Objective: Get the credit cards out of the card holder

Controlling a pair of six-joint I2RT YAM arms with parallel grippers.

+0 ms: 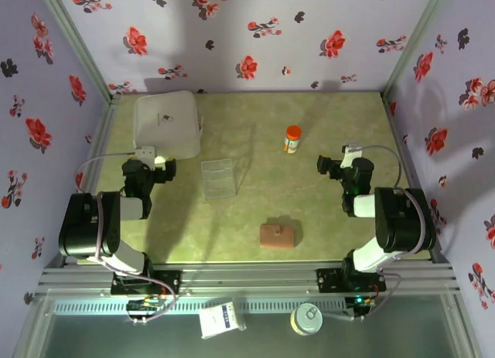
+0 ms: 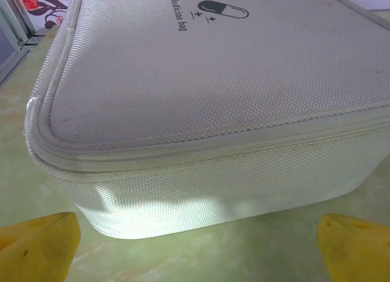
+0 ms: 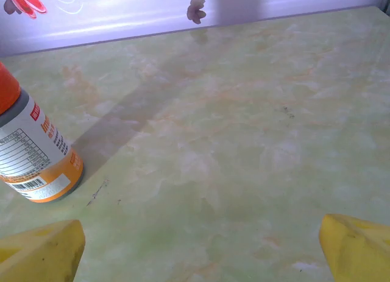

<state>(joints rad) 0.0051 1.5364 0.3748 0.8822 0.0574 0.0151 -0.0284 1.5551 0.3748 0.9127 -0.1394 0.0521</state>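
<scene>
Both hands stand released, jaws spread wide with nothing between them. In the overhead view the left hand (image 1: 160, 169) sits toward the left edge of the table (image 1: 325, 219), just at the near side of a white medicine bag (image 1: 166, 124) that fills the far left corner. The right hand (image 1: 329, 165) sits toward the right edge, about mid-depth.

From the left wrist, the left hand (image 2: 195, 248) shows its yellow fingertips (image 2: 39, 245) at the bottom corners, spread apart. The zipped side of the medicine bag (image 2: 201, 111) stands just ahead of them, without touching. From the right wrist, the right hand (image 3: 201, 248) also shows yellow fingertips (image 3: 42, 251) held wide over bare table (image 3: 244, 111), and an orange-capped bottle (image 3: 30, 151) stands upright ahead and to its left.

The card holder (image 1: 278, 235) lies flat near the near edge of the table, a little right of the middle, brown outer face up. It is well apart from both hands, nearer to the right one, lying closer to the arm bases than either hand.

A clear plastic tray (image 1: 219, 178) rests near the middle of the table, between the left hand and the card holder. The bottle (image 1: 292, 139) stands farther back, left of the right hand.
</scene>
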